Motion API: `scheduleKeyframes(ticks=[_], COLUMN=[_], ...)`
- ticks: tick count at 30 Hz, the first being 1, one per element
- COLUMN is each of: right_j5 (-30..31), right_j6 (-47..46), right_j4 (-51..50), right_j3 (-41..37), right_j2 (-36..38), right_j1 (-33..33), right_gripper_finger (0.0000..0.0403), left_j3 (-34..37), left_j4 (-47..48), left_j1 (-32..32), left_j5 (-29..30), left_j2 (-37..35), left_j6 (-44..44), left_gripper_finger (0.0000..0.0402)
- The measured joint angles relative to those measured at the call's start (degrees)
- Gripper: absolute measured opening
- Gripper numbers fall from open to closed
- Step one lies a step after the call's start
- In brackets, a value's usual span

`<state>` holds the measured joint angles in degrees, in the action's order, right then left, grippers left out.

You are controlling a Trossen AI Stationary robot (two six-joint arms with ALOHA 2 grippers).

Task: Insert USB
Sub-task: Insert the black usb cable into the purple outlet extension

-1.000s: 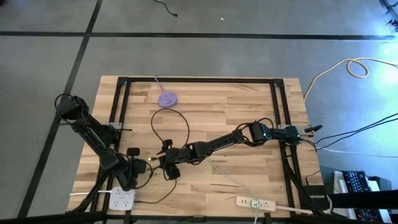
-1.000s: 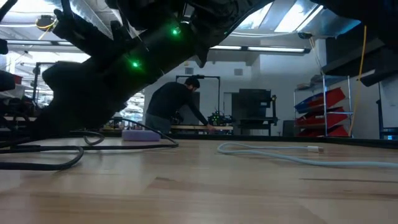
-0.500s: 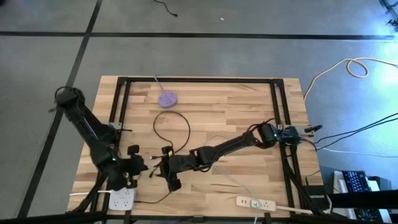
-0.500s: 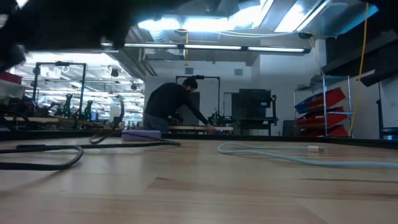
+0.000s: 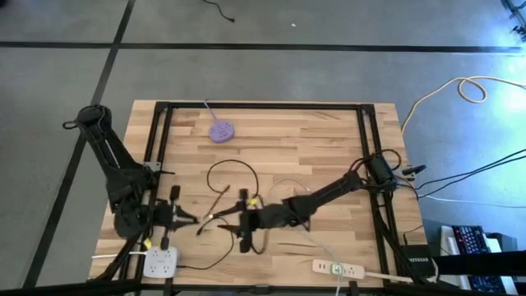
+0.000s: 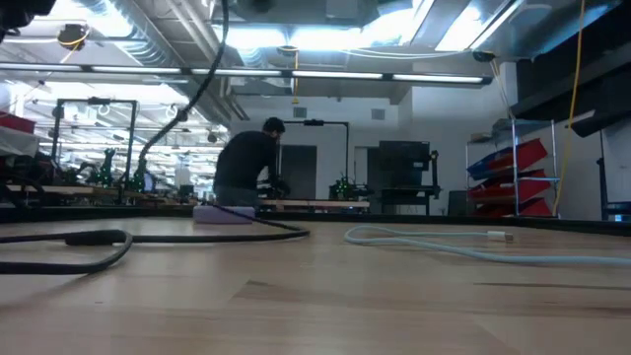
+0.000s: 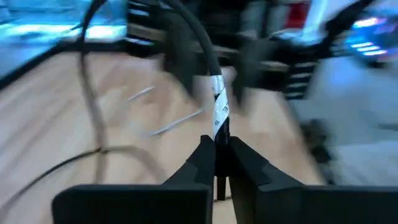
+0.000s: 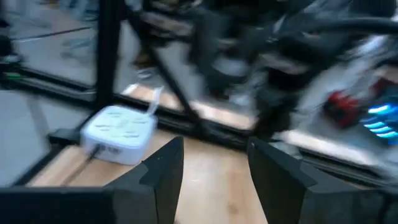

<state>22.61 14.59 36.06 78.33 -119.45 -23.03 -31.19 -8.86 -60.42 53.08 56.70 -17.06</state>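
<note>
I see a pale wooden table (image 5: 312,140) in butcher-block stripes with a black frame. A lilac round hub (image 5: 220,130) sits in the upper middle of the high view; a white power block (image 5: 161,263) lies lower left and a cream power strip (image 5: 337,267) at the lower edge. My left wrist view shows a black cable (image 7: 205,59) wrapped by a white printed label (image 7: 219,111). Grey floor, a yellow cord (image 5: 472,86) at upper right.

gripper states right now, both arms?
Left gripper: shut on the black cable, near the table's front left.
Right gripper: open, nothing between its fingers, facing the white power block.
</note>
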Motion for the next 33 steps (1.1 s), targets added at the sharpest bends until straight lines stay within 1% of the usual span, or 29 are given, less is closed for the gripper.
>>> scheduleKeyframes(ticks=[2, 4, 5, 7, 9, 13, 15, 18, 21, 23, 25, 27, 30, 33], right_j5=[2.22, 2.11, 1.81, 1.35, 1.42, 1.86, 1.86, 1.61, 0.66, 0.50, 0.27, 0.24, -1.69, -2.62], right_j6=[2.23, 2.65, 2.59, 1.93, 1.94, 2.35, 2.36, 2.46, 3.26, 3.35, 3.27, 3.24, 3.06, 3.07], right_j4=[2.75, 3.48, 4.25, 4.82, 4.51, 4.45, 4.37, 4.35, 4.02, 3.75, 3.66, 3.29, 1.86, 1.67], right_j3=[-2.62, -3.85, -4.15, -4.24, -4.37, -4.40, -4.40, -4.40, -4.38, -4.40, -4.40, -4.40, -4.40, -4.40], right_j2=[0.05, 0.03, 0.04, 0.10, 0.12, 0.10, 0.10, -0.24, -0.90, -1.25, -1.47, -1.53, -1.56, -1.58], right_j1=[-0.88, -1.15, -1.11, -1.00, -0.95, -0.95, -0.95, -0.95, -0.95, -0.95, -0.95, -0.95, -0.95, -0.95], right_gripper_finger=[0.0160, 0.0160, 0.0160, 0.0160, 0.0160, 0.0160, 0.0160, 0.0160, 0.0160, 0.0160, 0.0160, 0.0160, 0.0160, 0.0160], left_j3=[4.39, 8.65, 10.61, 13.82, 15.81, 16.30, 16.30, 15.59, 14.48, 13.78, 13.17, 12.57, 11.46, 10.51], left_j4=[-19.58, -37.66, -45.01, -56.18, -63.24, -65.86, -68.17, -74.86, -76.63, -77.06, -77.19, -77.13, -77.06, -75.51], left_j1=[1.06, 2.70, 3.69, 5.56, 7.62, 10.18, 10.84, 11.26, 11.24, 11.20, 11.26, 11.12, 10.20, 9.40], left_j5=[-5.29, -10.19, -12.20, -16.49, -23.34, -39.38, -45.53, -51.04, -55.36, -57.98, -62.22, -67.97, -76.09, -79.38], left_j2=[0.01, -0.05, -0.06, -0.10, -0.10, -0.09, 0.21, 0.65, 0.75, 0.77, 0.77, 0.79, 0.78, 0.67], left_j6=[11.21, 20.74, 24.37, 29.10, 31.25, 35.39, 39.50, 46.92, 56.36, 60.05, 61.56, 62.32, 63.17, 62.03], left_gripper_finger=[0.0002, 0.0002, 0.0002, 0.0002, 0.0002, 0.0006, 0.0012, 0.0015, 0.0014, 0.0013, 0.0012, 0.0012, 0.0013, 0.0022])
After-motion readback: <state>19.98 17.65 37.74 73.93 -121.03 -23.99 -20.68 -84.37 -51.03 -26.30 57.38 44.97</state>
